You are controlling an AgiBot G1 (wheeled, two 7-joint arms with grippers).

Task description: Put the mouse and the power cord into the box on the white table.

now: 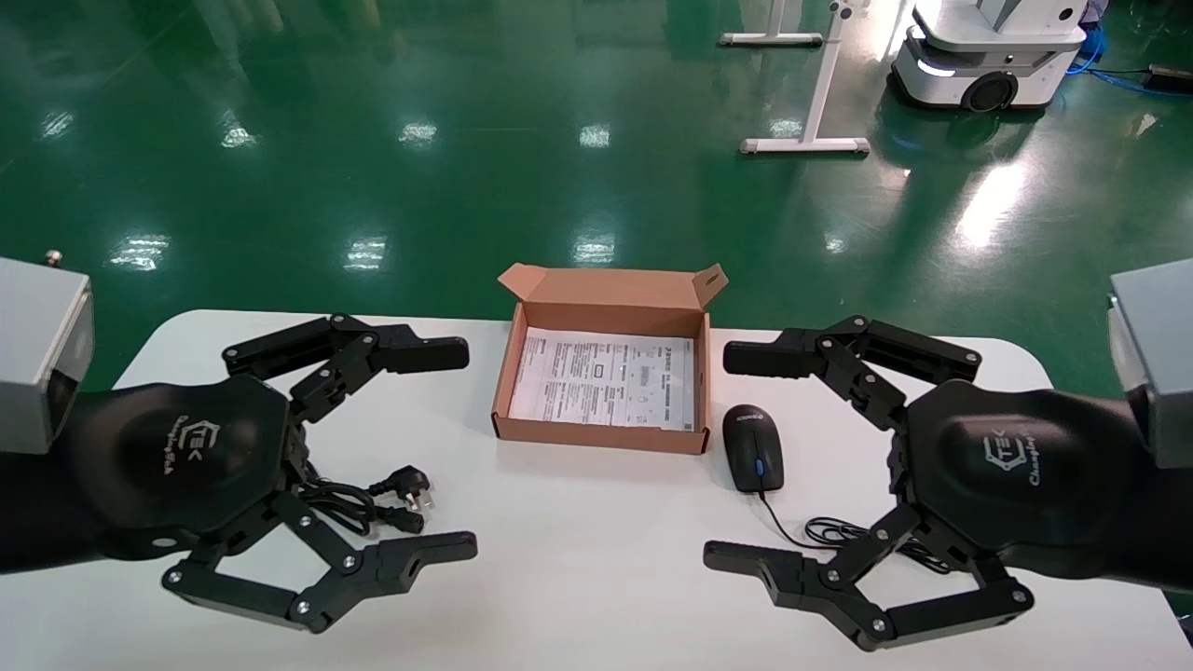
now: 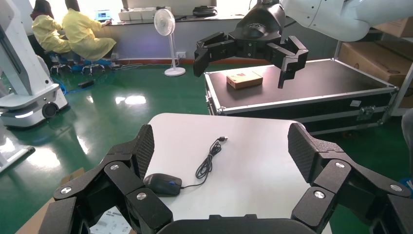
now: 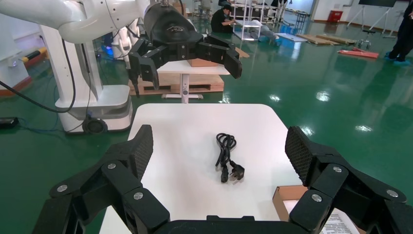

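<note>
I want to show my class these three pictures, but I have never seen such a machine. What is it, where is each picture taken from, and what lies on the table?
It is a two-armed robot. The head view looks down from its head; each of the others looks out from a camera on one wrist. Its left hand and right hand both hang open above the white table, holding nothing. In the middle stands the open box, lined with a printed sheet. The power cord lies by the left hand. The mouse lies by the box, on the right hand's side.

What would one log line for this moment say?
left gripper: open, above power cord | right gripper: open, by mouse | box: open, holds only paper | both items on white table
</note>
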